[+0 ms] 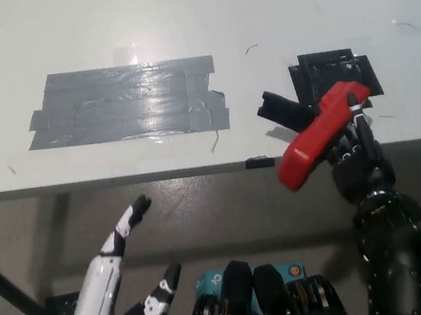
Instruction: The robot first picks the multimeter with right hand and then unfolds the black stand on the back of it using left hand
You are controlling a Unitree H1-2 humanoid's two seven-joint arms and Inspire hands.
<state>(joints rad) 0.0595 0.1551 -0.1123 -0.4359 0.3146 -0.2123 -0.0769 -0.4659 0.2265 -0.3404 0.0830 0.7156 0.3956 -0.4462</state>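
Open air is being left between the white left hand (123, 291), held with fingers apart below the table edge (121, 181), and the red multimeter (317, 138) gripped in the black right hand (357, 162) at that edge. The path across is being interrupted by nothing. The black stand (288, 109) is being presented toward the left, already swung out from the casing. Behind it, the tabletop is being occupied by a black square patch (328, 74) and, well apart, flat grey tape (127, 102).

I'm looking down on a white counter (102, 25) — overhead light is glaring off the grey tape patch (127, 102) stuck to it. A black square mat (323, 71) is lying near the edge — grey-brown floor (201, 205) below.
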